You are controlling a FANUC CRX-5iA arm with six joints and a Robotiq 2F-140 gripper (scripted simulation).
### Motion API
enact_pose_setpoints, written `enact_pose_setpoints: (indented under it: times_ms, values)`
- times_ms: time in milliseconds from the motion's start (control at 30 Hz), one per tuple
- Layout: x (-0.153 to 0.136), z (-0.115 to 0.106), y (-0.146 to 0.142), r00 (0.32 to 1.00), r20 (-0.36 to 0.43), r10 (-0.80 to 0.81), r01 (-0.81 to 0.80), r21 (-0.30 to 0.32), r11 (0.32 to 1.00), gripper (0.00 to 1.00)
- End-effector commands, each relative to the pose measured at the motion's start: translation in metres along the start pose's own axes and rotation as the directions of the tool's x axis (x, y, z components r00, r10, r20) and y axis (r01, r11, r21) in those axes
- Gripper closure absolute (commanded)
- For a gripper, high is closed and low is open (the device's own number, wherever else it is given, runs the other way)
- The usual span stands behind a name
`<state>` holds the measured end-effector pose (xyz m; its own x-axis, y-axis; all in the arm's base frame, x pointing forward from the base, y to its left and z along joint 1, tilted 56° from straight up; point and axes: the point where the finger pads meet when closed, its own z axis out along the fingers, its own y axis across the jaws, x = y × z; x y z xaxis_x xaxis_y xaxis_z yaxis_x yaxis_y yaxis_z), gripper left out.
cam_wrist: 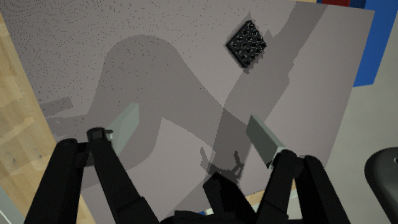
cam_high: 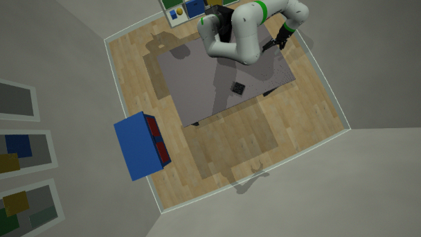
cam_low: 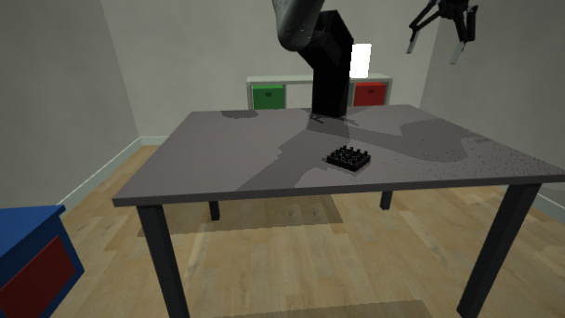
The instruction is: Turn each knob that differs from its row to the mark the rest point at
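The knob box [cam_high: 235,89] [cam_low: 348,158] [cam_wrist: 246,41] is a small black square box with several dark knobs. It stands on the grey table [cam_high: 187,76] [cam_low: 223,153] [cam_wrist: 175,50], toward the front, about midway between left and right. The knob lines and marks are too small to read in any view. My gripper [cam_high: 275,46] [cam_low: 432,52] [cam_wrist: 195,118] is open and empty. It hangs high above the table's far right side, well away from the box. In the wrist view the box shows far off at the upper right, beyond the fingers.
The arm's black base [cam_low: 330,70] [cam_high: 223,21] stands at the table's back edge. A white shelf holding a green bin [cam_low: 268,96] and a red bin [cam_low: 370,94] is behind it. A blue cabinet [cam_high: 138,145] [cam_low: 28,251] stands on the floor, front left.
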<state>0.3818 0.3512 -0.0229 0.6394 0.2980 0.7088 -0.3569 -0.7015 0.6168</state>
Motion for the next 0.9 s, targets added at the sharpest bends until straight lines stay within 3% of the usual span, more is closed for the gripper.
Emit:
enact_pose_setpoints:
  times_ms: [0, 200, 267, 300, 767, 833, 867]
  values:
    - [0.028, 0.031, 0.005, 0.998, 0.017, -0.057, 0.056, 0.03, 0.998, 0.0]
    - [0.059, 0.074, 0.02, 0.99, 0.029, -0.138, 0.136, 0.064, 0.989, 0.0]
    - [0.059, 0.074, 0.02, 0.99, 0.029, -0.138, 0.136, 0.064, 0.989, 0.0]
    - [0.072, 0.095, 0.029, 0.983, 0.032, -0.179, 0.176, 0.082, 0.981, 0.0]
    - [0.113, 0.191, 0.091, 0.925, 0.016, -0.38, 0.373, 0.158, 0.914, 0.0]
    - [0.113, 0.191, 0.091, 0.925, 0.016, -0.38, 0.373, 0.158, 0.914, 0.0]
    - [0.116, 0.209, 0.107, 0.906, 0.007, -0.423, 0.416, 0.173, 0.893, 0.0]
